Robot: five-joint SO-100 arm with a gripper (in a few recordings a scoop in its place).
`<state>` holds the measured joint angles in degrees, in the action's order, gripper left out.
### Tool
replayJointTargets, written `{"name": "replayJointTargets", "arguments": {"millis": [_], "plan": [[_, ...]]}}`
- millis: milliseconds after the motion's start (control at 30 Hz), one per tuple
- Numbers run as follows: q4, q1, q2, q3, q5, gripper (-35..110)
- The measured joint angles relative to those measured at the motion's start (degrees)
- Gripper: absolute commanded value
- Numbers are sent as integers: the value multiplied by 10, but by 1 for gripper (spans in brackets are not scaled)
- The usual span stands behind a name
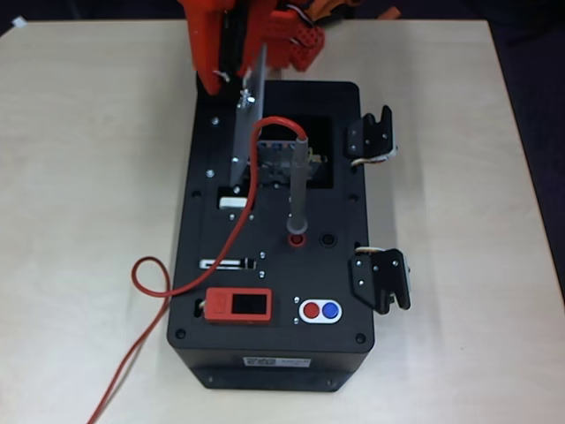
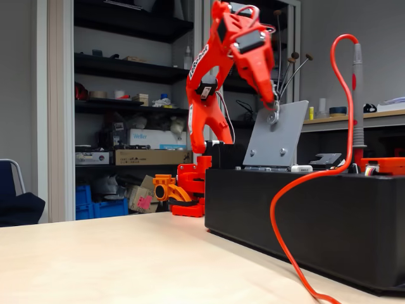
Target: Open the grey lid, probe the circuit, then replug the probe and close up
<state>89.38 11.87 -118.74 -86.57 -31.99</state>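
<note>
red device (image 1: pixel 237 306), round buttons (image 1: pixel 320 310) — black latches (image 1: pixel 380 279)

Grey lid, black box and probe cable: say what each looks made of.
The grey lid: apparently metal sheet, flat, thin, matte, with visible fasteners. The black box: matte black, plastic or coated metal; the look leaves it open. The probe cable: glossy red flexible insulation, curling loosely across the table.

Looked like an electronics lab or workshop: dark shelves (image 2: pixel 126 69) crammed with cardboard boxes (image 2: pixel 152 156) and gear, blue crates (image 2: pixel 101 206) on the floor, a pale wooden bench (image 2: pixel 95 259) carrying a black test box (image 2: pixel 304 215).
</note>
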Motion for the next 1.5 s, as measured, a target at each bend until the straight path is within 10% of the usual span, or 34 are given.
{"name": "replayJointTargets", "arguments": {"millis": [900, 1500], "plan": [[-163, 140, 16, -85, 43, 22], [-208, -47, 68, 88, 21, 19]]}}
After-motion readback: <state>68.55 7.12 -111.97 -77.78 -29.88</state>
